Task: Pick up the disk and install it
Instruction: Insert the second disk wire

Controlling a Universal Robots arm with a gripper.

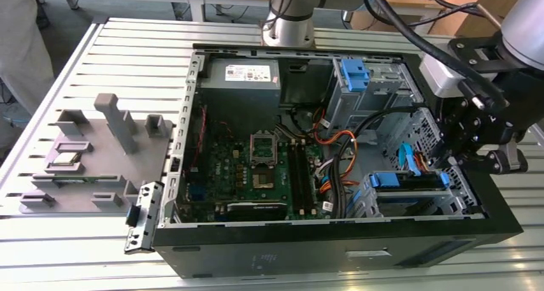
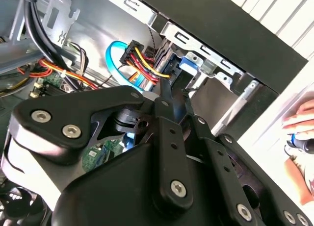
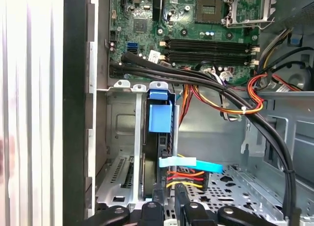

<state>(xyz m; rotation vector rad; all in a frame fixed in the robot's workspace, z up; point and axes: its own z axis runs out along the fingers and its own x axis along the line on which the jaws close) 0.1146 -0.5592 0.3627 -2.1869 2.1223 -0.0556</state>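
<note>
The disk [image 1: 406, 180], in its blue plastic carrier, sits in the drive cage at the corner of the open computer case [image 1: 340, 237] nearest the exterior view's right. In the first wrist view the disk [image 3: 159, 117] stands edge-on between the cage's metal walls, with a blue data cable [image 3: 191, 163] and coloured power wires at its end. The blue carrier of the disk [image 2: 189, 64] also shows in the second wrist view. My gripper [image 1: 448, 160] hangs just over that cage. The gripper [image 2: 165, 91] has its fingers slightly open, with nothing visible between them. The fingertips [image 3: 182, 199] are close to the disk's cable end.
Black cable bundles [image 3: 206, 81] and orange-red wires cross between the motherboard [image 1: 255, 170] and the cage. A grey power-supply box [image 1: 242, 74] and a second blue bracket [image 1: 353, 74] sit at the case's far side. A grey fixture [image 1: 93, 151] lies on the slotted table. A hand [image 2: 299, 123] is beside the case.
</note>
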